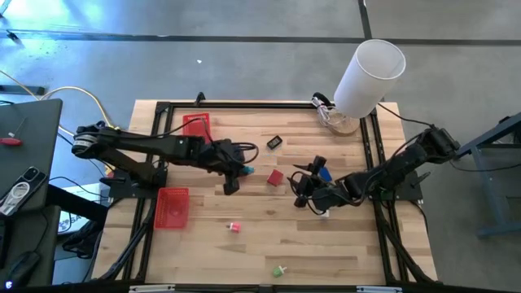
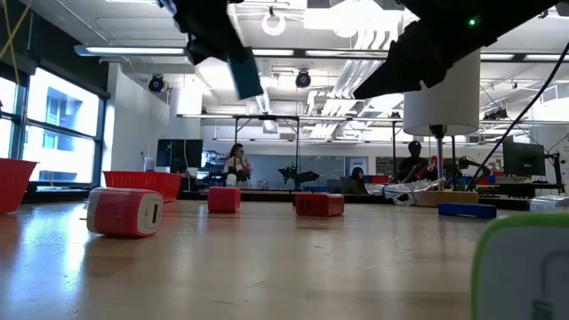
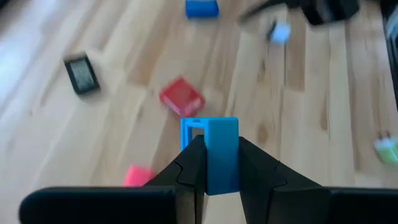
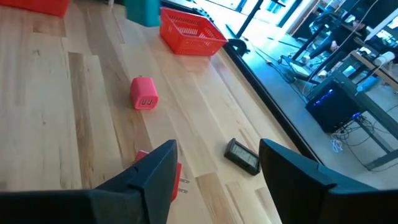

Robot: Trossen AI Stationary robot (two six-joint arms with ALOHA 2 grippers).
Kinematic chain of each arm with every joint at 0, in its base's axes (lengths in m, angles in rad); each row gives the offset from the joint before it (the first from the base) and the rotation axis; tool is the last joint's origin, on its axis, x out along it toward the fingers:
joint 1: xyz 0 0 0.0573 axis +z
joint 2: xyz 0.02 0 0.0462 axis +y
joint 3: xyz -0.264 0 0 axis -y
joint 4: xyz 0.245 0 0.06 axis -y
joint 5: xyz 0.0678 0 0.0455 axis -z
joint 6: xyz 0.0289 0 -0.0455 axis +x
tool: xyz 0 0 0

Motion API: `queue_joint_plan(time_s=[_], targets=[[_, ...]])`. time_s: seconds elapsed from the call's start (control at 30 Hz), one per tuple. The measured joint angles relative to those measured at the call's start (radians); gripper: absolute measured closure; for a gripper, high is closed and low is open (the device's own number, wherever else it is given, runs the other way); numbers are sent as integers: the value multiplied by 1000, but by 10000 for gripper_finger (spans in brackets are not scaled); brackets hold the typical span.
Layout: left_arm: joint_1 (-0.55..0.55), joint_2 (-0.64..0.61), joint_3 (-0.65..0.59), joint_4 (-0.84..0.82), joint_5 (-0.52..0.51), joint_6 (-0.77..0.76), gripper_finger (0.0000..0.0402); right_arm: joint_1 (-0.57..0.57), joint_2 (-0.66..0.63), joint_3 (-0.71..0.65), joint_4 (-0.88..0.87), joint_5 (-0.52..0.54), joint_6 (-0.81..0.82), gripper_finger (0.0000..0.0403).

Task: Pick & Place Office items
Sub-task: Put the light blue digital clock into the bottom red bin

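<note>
No office items can be seen inside either red mesh basket (image 1: 172, 206); red, pink, green, black and blue pieces lie scattered across the tabletop. A blue block (image 3: 211, 154) is clamped in the left gripper (image 1: 242, 169), centre frame. The right gripper (image 1: 303, 185) hangs open, empty.

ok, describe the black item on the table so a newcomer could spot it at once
Start at the big white cylinder at the table's far right corner, then move left along the far side toward the red mesh basket. Between them lies the small black piece, alone on bare wood. It is flat, rectangular and the only black item.
</note>
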Motion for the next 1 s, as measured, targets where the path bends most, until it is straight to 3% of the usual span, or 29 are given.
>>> queue_joint_plan(time_s=[0.17,0.37,0.47,1.0], targets=[[3,0,25,-136,66,-71,341,-29,0,0,-2,-44,-5,188],[6,0,31,-176,209,-147,341,-57,0,0,-2,-66,-5,188],[10,0,31,-199,272,-273,341,-61,0,0,-2,-66,-5,188],[26,0,30,-289,214,-275,340,-60,0,0,-2,-67,-1,188]])
